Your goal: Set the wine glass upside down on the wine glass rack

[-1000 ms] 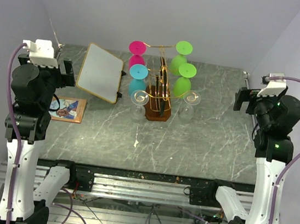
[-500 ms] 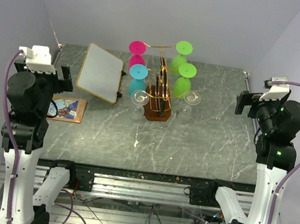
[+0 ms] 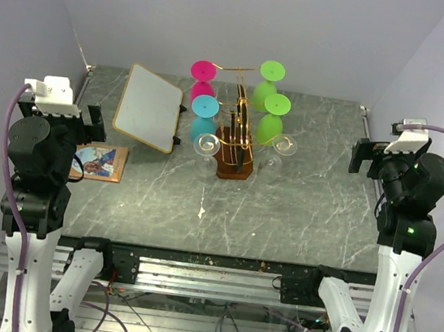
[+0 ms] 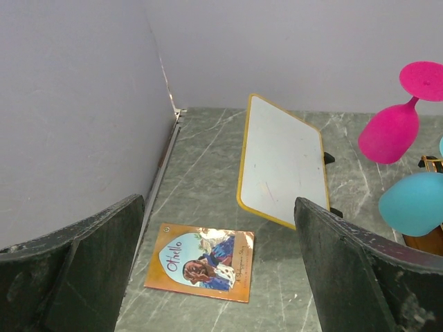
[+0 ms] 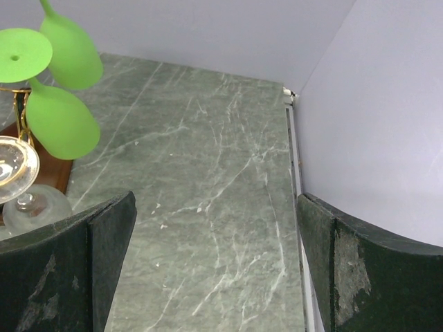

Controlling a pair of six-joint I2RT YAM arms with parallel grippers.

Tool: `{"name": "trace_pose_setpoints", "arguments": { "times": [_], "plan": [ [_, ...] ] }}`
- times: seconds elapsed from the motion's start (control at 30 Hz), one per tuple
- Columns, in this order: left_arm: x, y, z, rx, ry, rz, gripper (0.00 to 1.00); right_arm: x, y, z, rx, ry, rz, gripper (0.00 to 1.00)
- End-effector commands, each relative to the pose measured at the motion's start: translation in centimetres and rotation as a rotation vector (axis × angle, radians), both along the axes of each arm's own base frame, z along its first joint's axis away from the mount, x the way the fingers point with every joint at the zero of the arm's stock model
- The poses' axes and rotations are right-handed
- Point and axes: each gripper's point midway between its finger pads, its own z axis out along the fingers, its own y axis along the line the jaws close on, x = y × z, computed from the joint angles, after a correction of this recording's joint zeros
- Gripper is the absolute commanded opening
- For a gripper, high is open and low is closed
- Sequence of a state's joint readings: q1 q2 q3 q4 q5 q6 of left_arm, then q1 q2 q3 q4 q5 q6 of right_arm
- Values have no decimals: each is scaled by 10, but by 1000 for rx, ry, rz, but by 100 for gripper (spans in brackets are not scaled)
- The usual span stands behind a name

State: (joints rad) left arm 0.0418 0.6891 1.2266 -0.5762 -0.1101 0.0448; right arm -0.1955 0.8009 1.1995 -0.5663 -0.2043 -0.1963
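Top view: a tall gold wire rack (image 3: 236,139) on a dark wooden base holds six upside-down wine glasses (image 3: 204,116): pink, teal, two green and two clear. The left gripper (image 3: 91,118) and right gripper (image 3: 359,155) sit well apart from the rack, one on either side.

Left wrist view: the fingers are spread wide and empty, facing a white gold-framed board (image 4: 284,162) left of the rack.

Right wrist view: the fingers are spread wide and empty, right of the rack.

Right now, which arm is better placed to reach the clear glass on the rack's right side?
Right, probably. The clear glass shows in the right wrist view, bare table between it and the open right tool. The left tool faces the whiteboard and book.
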Motion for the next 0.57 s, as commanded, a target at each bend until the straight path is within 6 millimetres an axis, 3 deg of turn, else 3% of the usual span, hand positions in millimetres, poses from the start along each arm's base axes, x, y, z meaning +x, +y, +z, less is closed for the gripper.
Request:
{"name": "trace_pose_setpoints", "arguments": {
  "times": [0.0, 0.53],
  "plan": [
    [-3, 5, -1, 6, -5, 19, 100, -2, -5, 3, 3, -23, -32, 100],
    [0, 2, -7, 9, 8, 1, 100, -1, -11, -3, -11, -9, -60, 100]
  ]
}}
